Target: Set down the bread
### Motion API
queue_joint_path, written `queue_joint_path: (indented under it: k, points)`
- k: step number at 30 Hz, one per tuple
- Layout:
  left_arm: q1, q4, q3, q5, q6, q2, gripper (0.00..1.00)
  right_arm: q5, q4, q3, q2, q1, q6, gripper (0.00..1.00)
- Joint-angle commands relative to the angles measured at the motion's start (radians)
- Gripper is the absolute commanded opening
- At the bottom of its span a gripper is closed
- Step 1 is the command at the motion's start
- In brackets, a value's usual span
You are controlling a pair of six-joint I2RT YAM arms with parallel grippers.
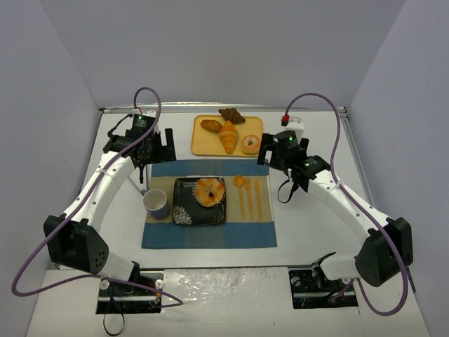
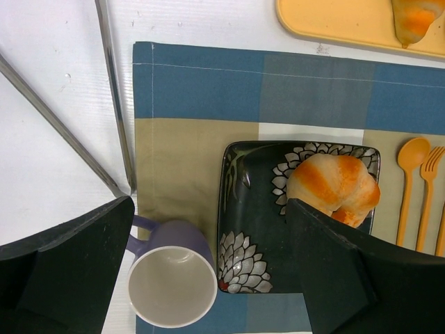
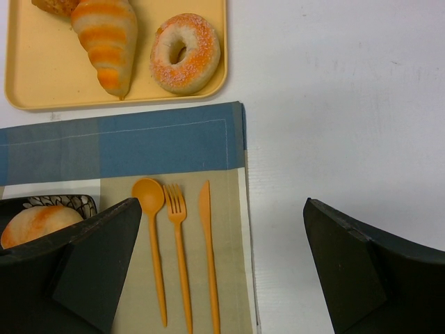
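At the centre of the placemat (image 1: 210,235) the bread (image 1: 209,191) rests on the dark flowered plate (image 1: 184,210), toward its one o'clock corner, where a place setting wants it (mug (image 1: 156,202) at nine o'clock, orange cutlery (image 1: 249,196) at three). The left hand (image 1: 160,149), at ten o'clock of the plate, is spread wide and carries nothing. The right hand (image 1: 272,158), at two o'clock, is likewise spread and empty. So the placing looks done.

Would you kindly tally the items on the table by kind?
Baked goods, round golden-orange bun included: 5
Orange plastic cutlery: 3
Purple ceramic mug: 1
Dark floral square plate: 1
Yellow rectangular tray: 1
Blue-and-tan checked cloth placemat: 1
Metal tongs: 1
Total: 13
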Motion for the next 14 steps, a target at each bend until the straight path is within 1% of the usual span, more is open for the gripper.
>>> queue_joint_path:
  k: [1, 14]
  points:
    - [-0.02, 0.011, 0.029, -0.022, -0.013, -0.046, 0.89, 0.012, 0.023, 0.027, -0.036, -0.005, 0.001, 1.0]
    - [-0.042, 0.017, 0.017, -0.033, -0.015, -0.032, 0.89, 0.009, 0.024, 0.027, -0.024, -0.005, -0.001, 1.0]
